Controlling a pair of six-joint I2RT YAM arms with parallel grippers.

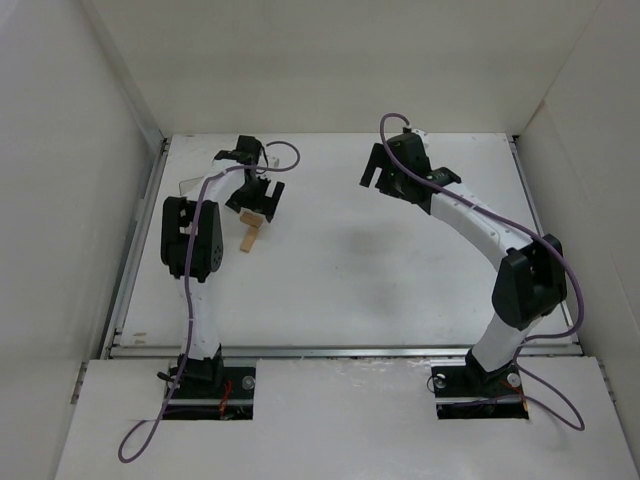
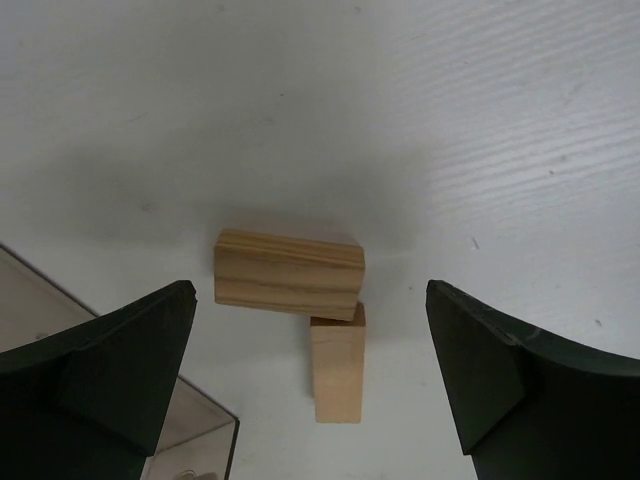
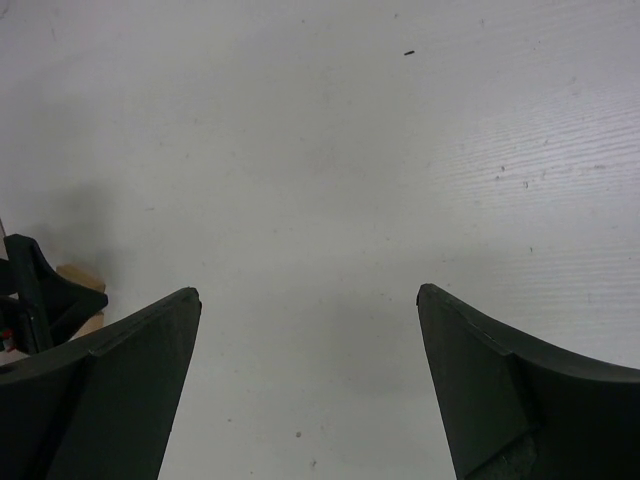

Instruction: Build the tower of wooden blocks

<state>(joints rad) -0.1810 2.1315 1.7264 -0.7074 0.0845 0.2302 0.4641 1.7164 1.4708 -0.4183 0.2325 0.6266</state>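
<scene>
**Top view.** The left tool point(image 1: 262, 200) hangs over the far-left part of the counter point(image 1: 350, 285). The wood block tower point(image 1: 252, 236) shows just beside it as a small tan shape, and its stacking is hard to read at this size. A clear container point(image 1: 192, 186) lies behind the left arm and is mostly hidden by it. The right tool point(image 1: 383, 172) is over the far middle of the counter, well apart from the blocks, with broad bare counter between the arms. White walls close the left, far and right sides.

**Left wrist view.** The tool is spread wide and grips nothing. Both fingers point(image 2: 120, 370) stand clear of the wood, with open room on either side. The tower sits between them, one block laid crosswise over the far end of another to make an L. The container's corner is cut off at the lower left, just beside the left finger.

**Right wrist view.** The tool is spread, with nothing between its fingers and bare counter below. At the left edge are a dark part of the other tool and a sliver of tan wood, both cut off.
</scene>
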